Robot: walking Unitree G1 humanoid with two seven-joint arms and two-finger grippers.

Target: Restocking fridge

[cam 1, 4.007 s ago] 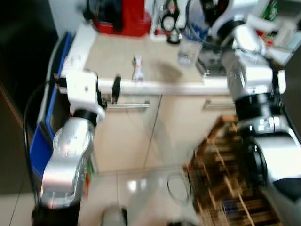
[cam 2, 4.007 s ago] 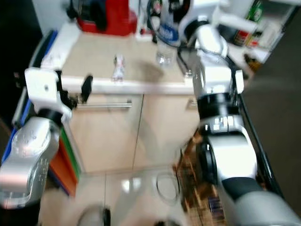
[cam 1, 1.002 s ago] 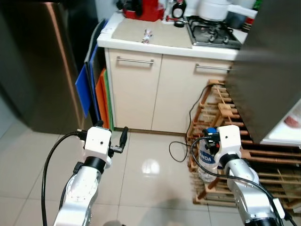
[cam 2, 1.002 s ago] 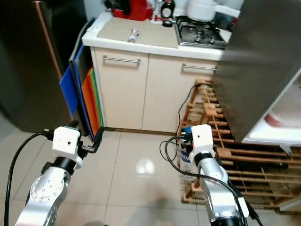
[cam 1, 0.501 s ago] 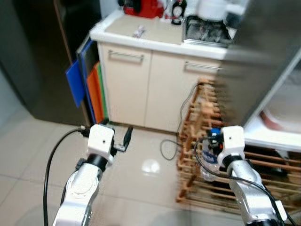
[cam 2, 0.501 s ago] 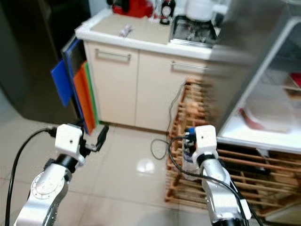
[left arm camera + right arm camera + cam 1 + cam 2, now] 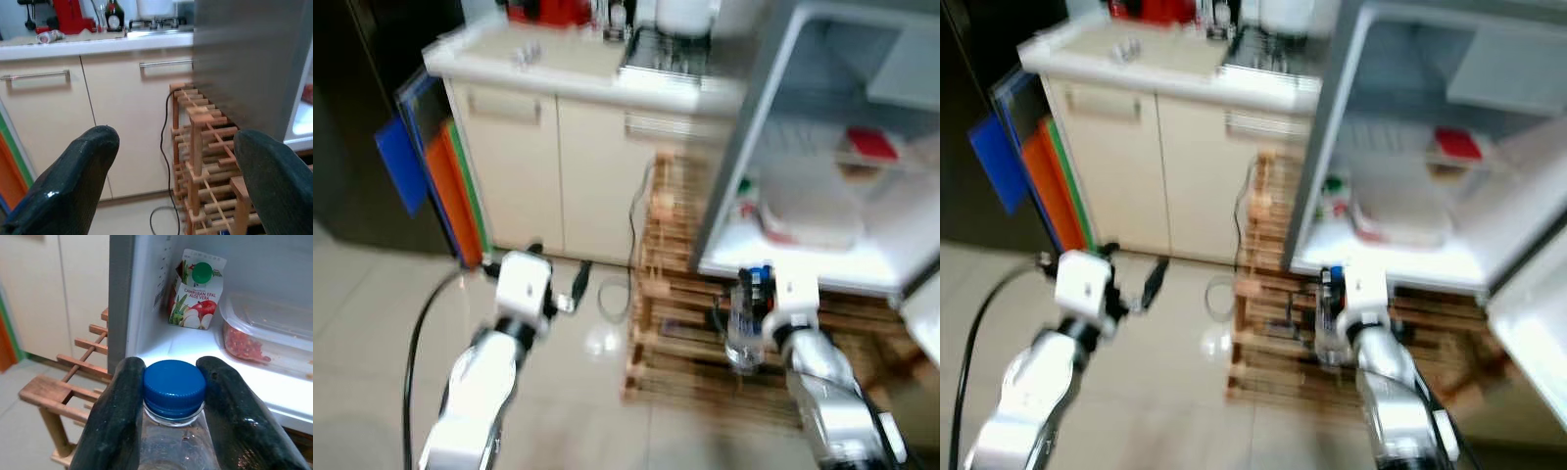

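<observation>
Right claw [image 7: 173, 396] clamped on water bottle [image 7: 174, 387] neck, before open fridge [image 7: 822, 137]. Left claw [image 7: 176, 181] apart, empty.

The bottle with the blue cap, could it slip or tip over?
Perhaps. The right gripper pinches the bottle only at its neck, so the body hangs free and may swing. Clear smooth plastic looks slippery; tall and narrow, it could tip when set down.
</observation>
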